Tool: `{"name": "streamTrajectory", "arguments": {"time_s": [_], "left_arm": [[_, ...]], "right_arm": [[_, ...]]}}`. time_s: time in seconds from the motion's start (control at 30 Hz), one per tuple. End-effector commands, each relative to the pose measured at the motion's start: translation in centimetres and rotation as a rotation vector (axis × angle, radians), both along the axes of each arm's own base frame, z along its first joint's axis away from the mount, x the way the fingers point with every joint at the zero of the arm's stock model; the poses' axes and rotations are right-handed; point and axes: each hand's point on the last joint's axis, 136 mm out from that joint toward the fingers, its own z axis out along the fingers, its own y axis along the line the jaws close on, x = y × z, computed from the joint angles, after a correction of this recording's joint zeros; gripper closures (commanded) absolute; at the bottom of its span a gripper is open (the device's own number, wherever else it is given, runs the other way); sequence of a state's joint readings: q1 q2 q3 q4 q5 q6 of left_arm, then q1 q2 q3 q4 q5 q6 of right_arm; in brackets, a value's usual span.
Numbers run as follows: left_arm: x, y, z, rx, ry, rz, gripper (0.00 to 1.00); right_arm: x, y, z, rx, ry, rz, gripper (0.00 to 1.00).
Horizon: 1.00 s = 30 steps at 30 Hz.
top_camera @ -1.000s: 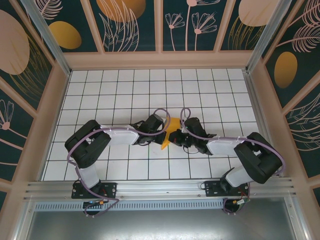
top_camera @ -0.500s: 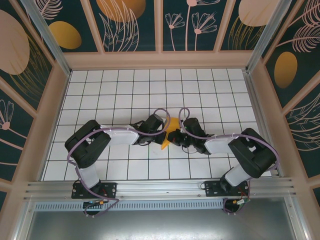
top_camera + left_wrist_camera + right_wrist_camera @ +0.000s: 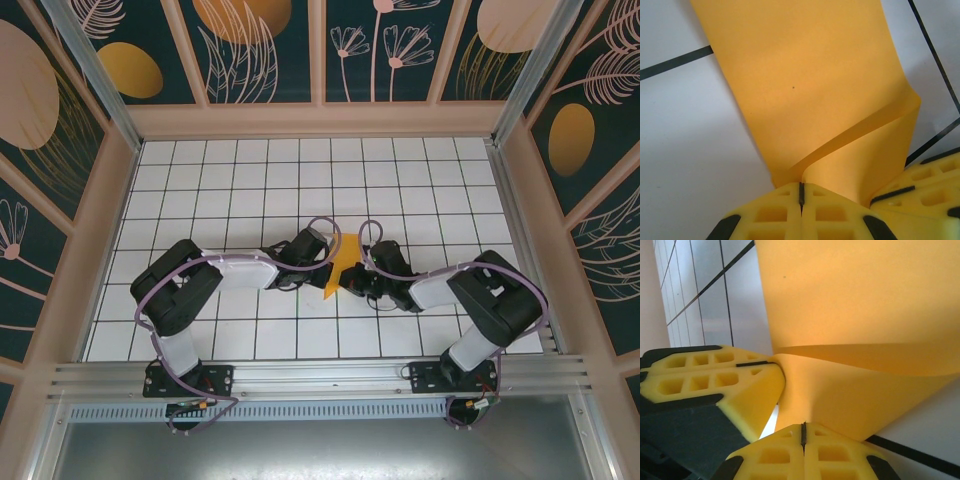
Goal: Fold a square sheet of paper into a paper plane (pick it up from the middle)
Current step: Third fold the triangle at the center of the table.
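The orange-yellow sheet of paper (image 3: 340, 268) is held up between both grippers at the middle of the tiled table, bent over on itself in a soft fold. My left gripper (image 3: 326, 262) is shut on the paper's left side; in the left wrist view its yellow pads (image 3: 785, 210) pinch the paper (image 3: 805, 75) at the fold's end (image 3: 801, 187). My right gripper (image 3: 353, 274) is shut on the right side; in the right wrist view it (image 3: 803, 429) clamps the paper (image 3: 855, 300). The left gripper's fingers (image 3: 715, 375) press in beside it.
The white grid table (image 3: 300, 180) stretches to the back. Peach walls (image 3: 110, 230) stand at both sides and a metal rail (image 3: 320, 378) runs along the near edge. Both forearms lie low across the table's middle row.
The right arm's elbow and forearm have shifted left toward the centre, while its gripper has hardly moved. The paper stays pinched by both; the left arm barely moved.
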<state>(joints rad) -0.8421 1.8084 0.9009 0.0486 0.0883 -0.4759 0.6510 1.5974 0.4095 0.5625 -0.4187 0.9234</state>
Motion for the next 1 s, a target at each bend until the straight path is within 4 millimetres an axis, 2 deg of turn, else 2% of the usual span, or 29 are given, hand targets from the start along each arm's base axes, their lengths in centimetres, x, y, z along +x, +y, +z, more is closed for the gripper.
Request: {"name": "streamTrajectory", "arguments": {"time_s": [0.0,0.1,0.23,0.33,0.4,0.53,0.77,0.97], "left_arm": [[-0.3,1.1,-2.0,0.066,0.039,0.008,1.00],[-0.3,1.0,-1.9,0.063,0.038,0.008,1.00],[-0.3,1.1,-1.8,0.064,0.035,0.008,1.00],[-0.3,1.0,-1.7,0.057,0.035,0.002,1.00],[-0.3,1.0,-1.6,0.056,0.034,0.000,1.00],[-0.4,0.7,-1.5,0.048,0.036,-0.005,1.00],[-0.2,0.5,-1.1,0.038,0.032,-0.007,1.00],[0.1,0.0,-0.3,0.023,0.021,-0.015,1.00]], "right_arm": [[-0.1,-0.5,-0.9,-0.009,0.008,-0.002,0.97],[0.0,-0.3,-0.2,0.015,-0.001,0.003,0.96],[0.7,-0.1,2.1,0.023,-0.057,0.011,0.94],[2.1,-0.7,4.1,0.010,-0.112,0.002,0.93],[3.7,-2.1,4.6,-0.067,-0.139,-0.033,0.93],[6.5,-4.5,3.2,-0.234,-0.108,-0.059,0.94],[8.7,-3.6,0.7,-0.343,-0.054,0.048,0.94],[8.6,-3.6,-2.3,-0.412,0.013,0.080,0.95]]}}
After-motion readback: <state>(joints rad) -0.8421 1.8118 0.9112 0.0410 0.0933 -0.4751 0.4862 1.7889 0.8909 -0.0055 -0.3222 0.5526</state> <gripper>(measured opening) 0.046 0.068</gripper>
